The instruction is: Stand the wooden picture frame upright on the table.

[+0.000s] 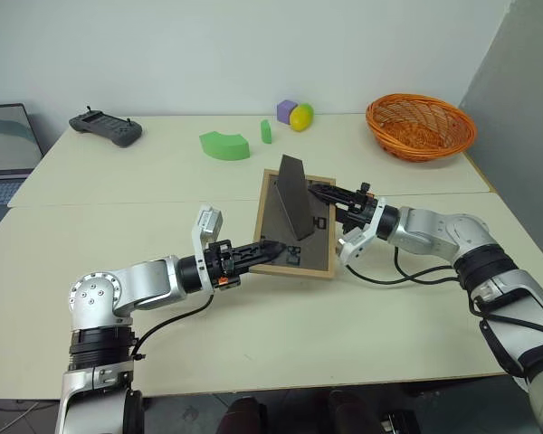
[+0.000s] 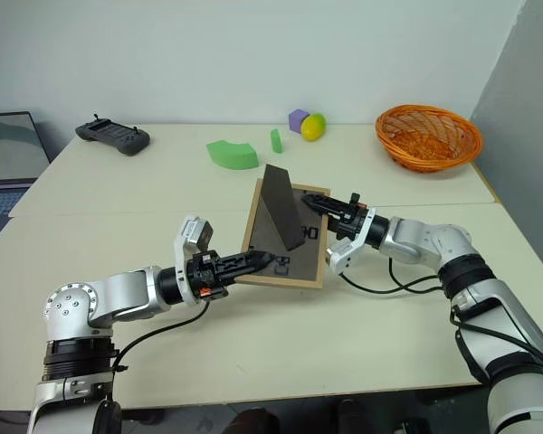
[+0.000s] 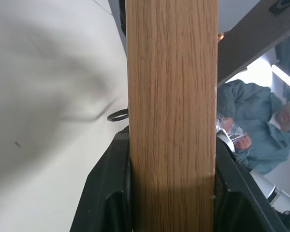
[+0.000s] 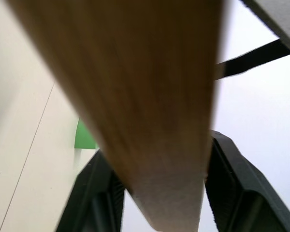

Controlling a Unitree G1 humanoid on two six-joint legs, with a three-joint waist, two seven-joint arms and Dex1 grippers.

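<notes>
The wooden picture frame (image 1: 294, 226) is held over the middle of the table (image 1: 118, 181), back panel up, with its black fold-out stand (image 1: 294, 206) swung out and pointing upward. The left gripper (image 1: 270, 247) pinches the frame's near left edge; in the left wrist view the wood sits squeezed between both fingers (image 3: 104, 193). The right gripper (image 1: 319, 193) reaches in from the opposite side at the far right edge, and its wrist view shows the frame's rim lying between the 2 fingers (image 4: 94, 203), though whether they press it I cannot tell. Holding 2 opposite edges likely lets the arms tip the frame up onto its stand without it twisting
</notes>
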